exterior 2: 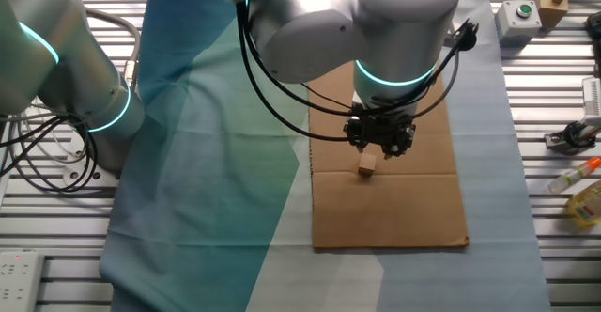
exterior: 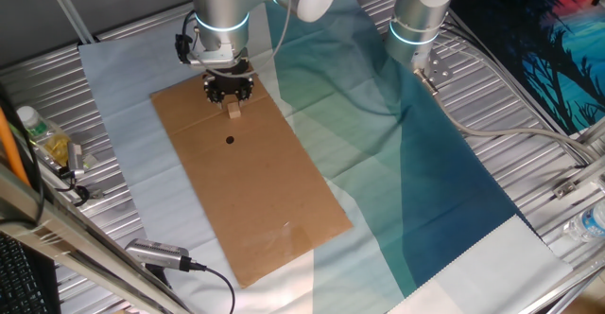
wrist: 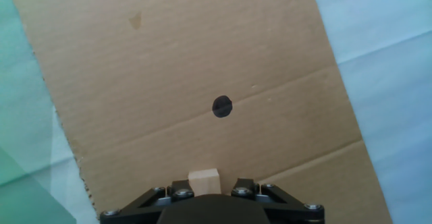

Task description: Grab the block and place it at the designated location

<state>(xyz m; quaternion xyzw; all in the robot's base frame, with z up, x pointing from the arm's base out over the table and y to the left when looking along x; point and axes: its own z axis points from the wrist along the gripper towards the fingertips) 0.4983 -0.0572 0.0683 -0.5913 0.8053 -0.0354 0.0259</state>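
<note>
One block (wrist: 204, 181) near black dot (wrist: 222, 106)

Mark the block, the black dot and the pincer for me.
block (wrist: 204, 181), hand view, top face.
black dot (wrist: 222, 106), hand view, its centre.
pincer (exterior: 230, 95), one fixed view, between the fingertips.

Slatted metal table (exterior: 529, 96), blue-green cloth (exterior: 397, 163)

The ribbed silver metal tabletop (exterior: 113, 54) carries a pale-blue and teal cloth (exterior: 425, 182) across the frame's middle; a flat brown cardboard sheet (exterior: 265, 200) lies on it, centre-left.
</note>
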